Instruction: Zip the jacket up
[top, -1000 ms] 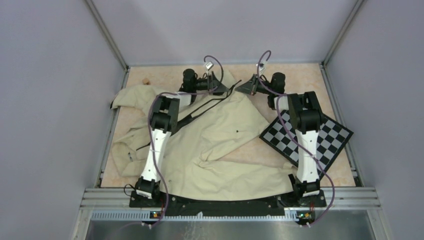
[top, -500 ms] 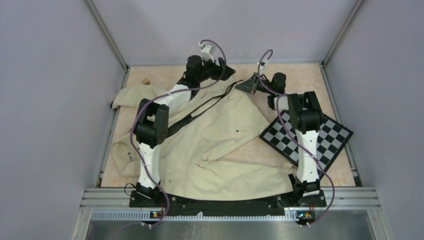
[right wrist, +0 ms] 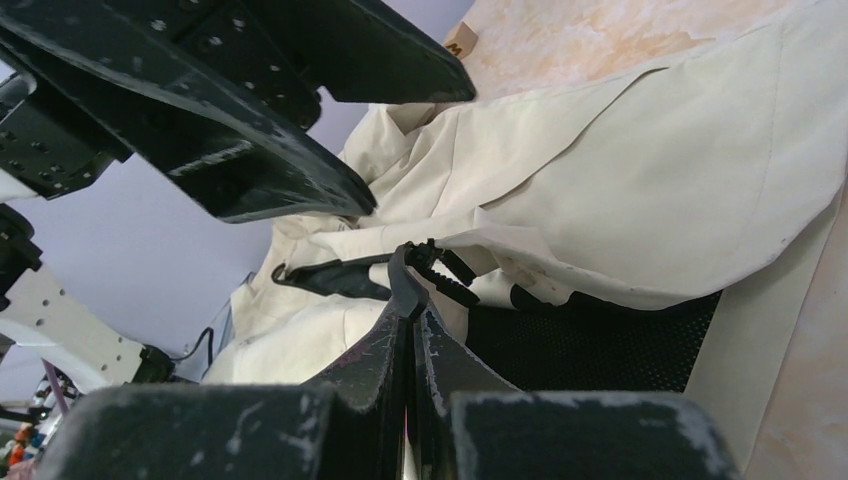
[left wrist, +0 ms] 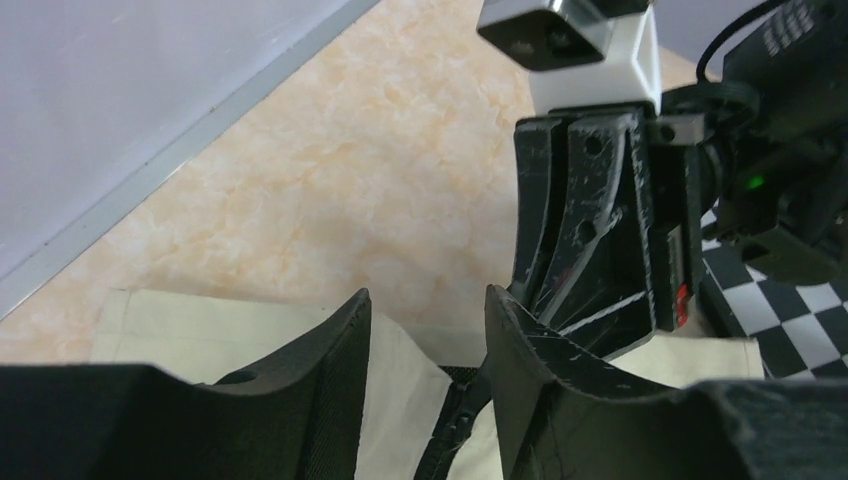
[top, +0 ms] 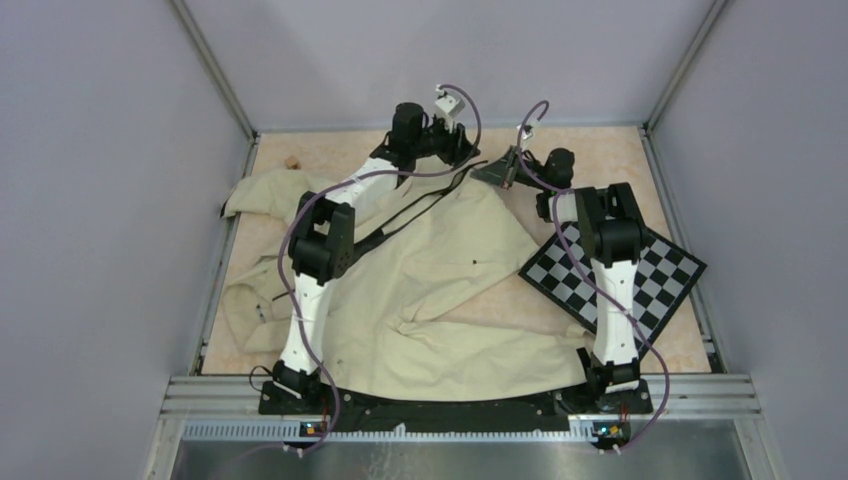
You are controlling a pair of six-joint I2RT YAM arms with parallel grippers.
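Top external view: the jacket (top: 430, 290) lies crumpled across the counter (top: 600, 160), with its zipper (top: 405, 218) running toward the far edge. There the right hand (right wrist: 408, 290) pinches the zipper's end, and the left hand (left wrist: 428, 320) hovers beside it, fingers apart.

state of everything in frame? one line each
jacket: spread out, wrinkled, front not zipped up
zipper: open, one end pinched by the right end effector
left end effector: open, over the zipper, holding nothing
right end effector: shut on the zipper
checkerboard: lying flat beside the jacket
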